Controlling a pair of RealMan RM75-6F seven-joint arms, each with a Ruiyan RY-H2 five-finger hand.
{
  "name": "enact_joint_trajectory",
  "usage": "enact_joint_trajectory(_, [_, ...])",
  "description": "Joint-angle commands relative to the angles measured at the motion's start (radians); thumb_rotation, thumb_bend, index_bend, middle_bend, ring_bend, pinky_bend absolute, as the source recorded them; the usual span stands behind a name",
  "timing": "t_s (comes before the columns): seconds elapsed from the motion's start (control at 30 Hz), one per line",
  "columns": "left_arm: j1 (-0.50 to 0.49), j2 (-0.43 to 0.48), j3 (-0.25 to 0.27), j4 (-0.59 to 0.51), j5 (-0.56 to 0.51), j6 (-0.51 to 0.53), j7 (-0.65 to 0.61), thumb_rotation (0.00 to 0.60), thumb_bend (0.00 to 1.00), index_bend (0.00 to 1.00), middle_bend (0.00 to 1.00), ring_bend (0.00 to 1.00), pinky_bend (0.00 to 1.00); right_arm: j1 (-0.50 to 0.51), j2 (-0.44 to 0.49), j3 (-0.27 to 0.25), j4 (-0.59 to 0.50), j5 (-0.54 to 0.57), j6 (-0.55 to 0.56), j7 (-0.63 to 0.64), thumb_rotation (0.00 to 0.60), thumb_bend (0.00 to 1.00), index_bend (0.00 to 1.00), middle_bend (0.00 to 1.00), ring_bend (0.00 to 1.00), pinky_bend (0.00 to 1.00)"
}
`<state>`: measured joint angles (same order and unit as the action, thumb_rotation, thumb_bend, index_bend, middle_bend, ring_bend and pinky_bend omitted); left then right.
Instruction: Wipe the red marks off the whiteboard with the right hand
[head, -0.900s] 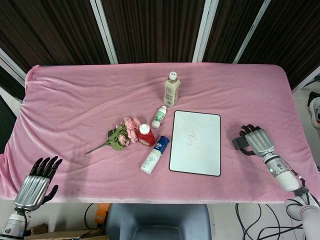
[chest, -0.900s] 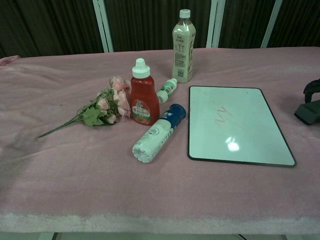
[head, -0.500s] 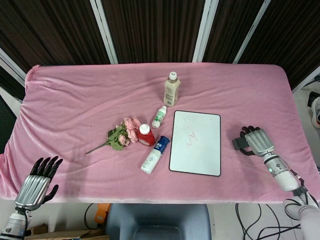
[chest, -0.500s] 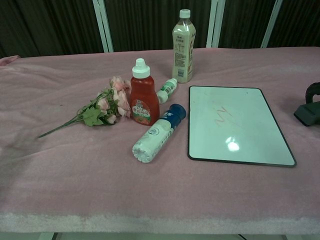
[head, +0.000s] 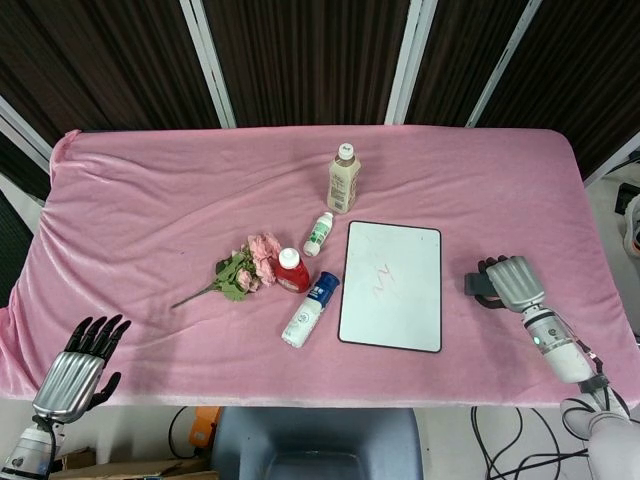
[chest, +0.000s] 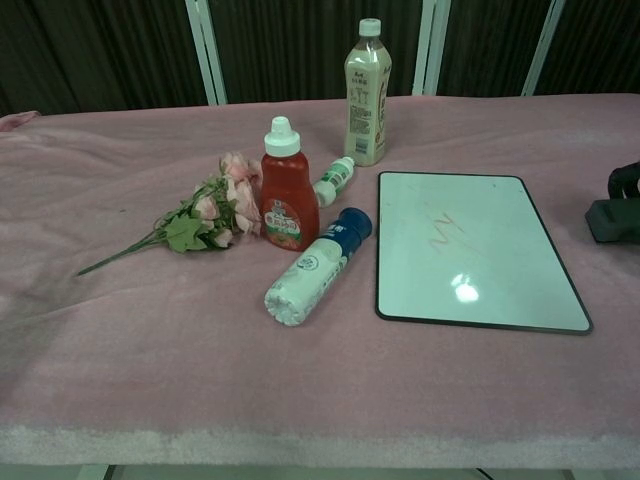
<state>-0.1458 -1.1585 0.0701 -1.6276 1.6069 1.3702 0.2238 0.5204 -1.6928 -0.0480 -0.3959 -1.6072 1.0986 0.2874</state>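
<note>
The whiteboard (head: 391, 300) (chest: 480, 270) lies flat on the pink cloth, right of centre, with a red zigzag mark (head: 382, 277) (chest: 443, 230) on its upper middle. My right hand (head: 513, 281) is to the right of the board, apart from it, with its fingers curled over a dark eraser (head: 479, 284) (chest: 612, 219). The chest view shows only the eraser and dark fingertips at the right edge. My left hand (head: 77, 366) hovers over the table's front left corner, fingers spread, holding nothing.
Left of the board lie a blue-capped white bottle (head: 309, 309) on its side, a red sauce bottle (head: 291, 271), a small white bottle (head: 319, 233) and a pink flower sprig (head: 236, 271). A tall beige drink bottle (head: 343, 180) stands behind the board.
My right hand has closed further on the eraser, which now sits more level in the chest view. My left hand has barely moved.
</note>
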Motion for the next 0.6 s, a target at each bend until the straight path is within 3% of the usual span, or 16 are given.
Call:
enact_joint_trajectory(0.03, [0.000,0.000,0.001,0.002,0.003,0.001,-0.005,0.600,0.41,0.00,0.04,0.05,0.06,0.001,-0.015,0.004,0.017,-0.004,0.032,0.011,0.600,0.42,0.97,0.73,0.71,0.88])
enact_joint_trajectory(0.33, [-0.005,0.000,-0.001,0.004,-0.001,-0.008,-0.009,0.600,0.41,0.00,0.04,0.05,0.06,0.065,0.010,0.046,-0.086,-0.006,0.121,0.038,0.600,0.42,0.97,0.73,0.72,0.89])
enact_joint_trajectory(0.6, [-0.007,-0.002,-0.003,0.001,-0.007,-0.011,0.000,0.600,0.41,0.00,0.04,0.05,0.06,0.171,-0.041,0.089,-0.233,0.012,0.028,-0.115,0.600,0.42,0.97,0.73,0.72,0.89])
